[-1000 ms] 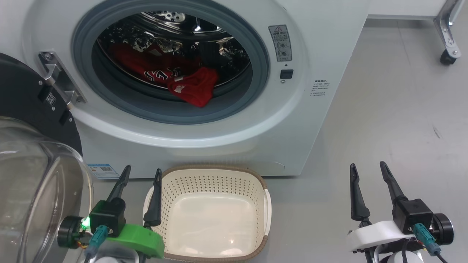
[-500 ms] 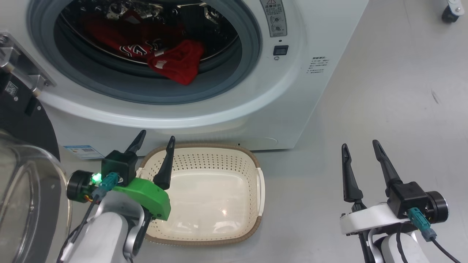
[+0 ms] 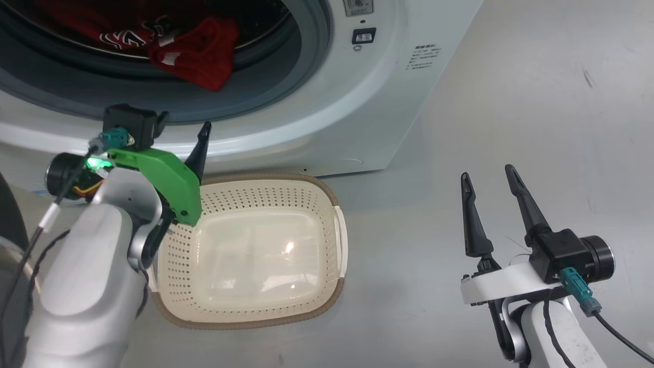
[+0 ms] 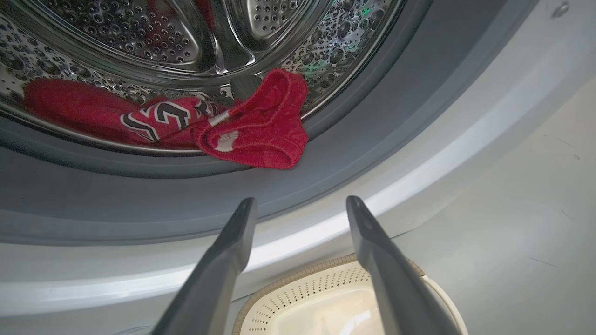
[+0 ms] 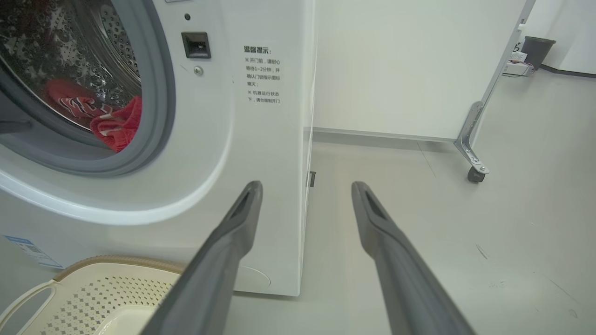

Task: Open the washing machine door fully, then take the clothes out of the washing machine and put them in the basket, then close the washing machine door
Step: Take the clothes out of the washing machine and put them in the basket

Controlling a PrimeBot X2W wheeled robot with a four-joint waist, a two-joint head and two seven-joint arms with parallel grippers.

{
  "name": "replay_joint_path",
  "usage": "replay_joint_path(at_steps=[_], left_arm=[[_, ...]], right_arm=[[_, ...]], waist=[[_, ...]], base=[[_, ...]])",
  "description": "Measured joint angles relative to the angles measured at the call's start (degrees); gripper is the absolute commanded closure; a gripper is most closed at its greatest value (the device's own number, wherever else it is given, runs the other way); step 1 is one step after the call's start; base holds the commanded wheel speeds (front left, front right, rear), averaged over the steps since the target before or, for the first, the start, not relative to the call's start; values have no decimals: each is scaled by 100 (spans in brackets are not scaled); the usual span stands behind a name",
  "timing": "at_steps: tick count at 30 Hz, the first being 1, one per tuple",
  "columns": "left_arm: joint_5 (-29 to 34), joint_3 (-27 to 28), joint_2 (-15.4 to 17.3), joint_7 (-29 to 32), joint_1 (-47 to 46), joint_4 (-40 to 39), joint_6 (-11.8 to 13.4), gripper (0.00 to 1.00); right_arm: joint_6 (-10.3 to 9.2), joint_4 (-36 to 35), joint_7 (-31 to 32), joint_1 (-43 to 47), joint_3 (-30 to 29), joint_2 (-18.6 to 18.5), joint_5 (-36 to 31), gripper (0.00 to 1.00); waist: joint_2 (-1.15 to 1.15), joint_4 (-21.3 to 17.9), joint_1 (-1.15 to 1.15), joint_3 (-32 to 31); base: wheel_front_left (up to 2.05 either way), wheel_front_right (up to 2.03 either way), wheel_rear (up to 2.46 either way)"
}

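The white washing machine [image 3: 388, 102] stands with its drum mouth uncovered. The clothes [image 3: 196, 48], a red garment with white and dark lettering, lie at the drum's front lip [image 4: 253, 135], also visible from the right wrist [image 5: 116, 125]. A dark edge of the washing machine door [image 3: 7, 214] shows at far left. The cream basket [image 3: 334, 230] sits empty on the floor before the machine. My left gripper [image 3: 184, 123] is open, raised above the basket's far left corner, just below the grey gasket, pointing at the clothes [image 4: 301, 201]. My right gripper [image 3: 486, 172] is open over the floor to the right.
The grey rubber gasket [image 4: 139, 204] rings the drum mouth between my left fingers and the garment. The machine's right side panel [image 5: 307, 116] faces bare grey floor [image 3: 536, 102]. A wheeled frame leg with a caster [image 5: 474, 173] stands far right, with a dark bin [image 5: 538, 49] beyond.
The head camera has tipped down and moved in. My left gripper has moved forward and down to the drum's lower rim. The right gripper stays open and has moved slightly.
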Motion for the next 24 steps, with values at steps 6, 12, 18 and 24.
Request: replay_joint_path(at_steps=[6,12,18,24], left_arm=[[-57,123,178,494,-825,224,-85,0],[-109,204,426,991,-1440,511,-137,0],[-116,245,643,1334,-2024,711,-181,0],[-40,246,891,1507,-2416,935,-202,0]], right_arm=[[-1,-34,0,-171,79,-1,144,0],[-9,-96,0,-318,256,0,415,0],[-51,-153,0,-518,445,0,614,0],[-68,-177,0,-688,584,0,768,0]], waist=[[0,-248,0,304],[0,-522,0,599],[0,-802,-1,895],[0,-1092,-1,1142]], base=[[0,0,0],[0,0,0],[0,0,0],[0,0,0]])
